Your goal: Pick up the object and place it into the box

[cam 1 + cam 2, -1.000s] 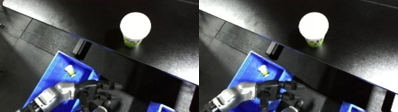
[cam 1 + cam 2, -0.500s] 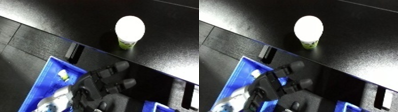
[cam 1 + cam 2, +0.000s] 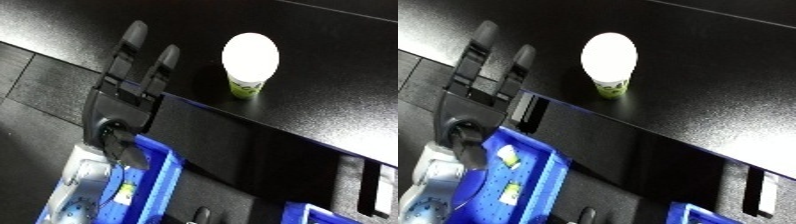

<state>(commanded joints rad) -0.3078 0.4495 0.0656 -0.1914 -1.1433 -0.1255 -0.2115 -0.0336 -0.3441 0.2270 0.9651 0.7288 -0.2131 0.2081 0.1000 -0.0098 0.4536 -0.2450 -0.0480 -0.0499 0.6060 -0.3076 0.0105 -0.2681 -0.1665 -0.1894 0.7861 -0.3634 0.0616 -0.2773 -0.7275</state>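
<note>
Left hand [image 3: 124,107] reaches out, fingers straight and open, holding nothing.
White-lidded cup [image 3: 249,65] sits untouched on the black table [image 3: 338,100]; blue bin [image 3: 531,175] waits below.

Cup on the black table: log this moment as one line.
left robot hand: open, reaching toward cup | cup: upright, untouched | bin: below table edge | right hand: not in view

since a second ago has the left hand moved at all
Yes. The left hand has risen from over the blue bin and now reaches with straight fingers up onto the black table, left of the cup.
</note>
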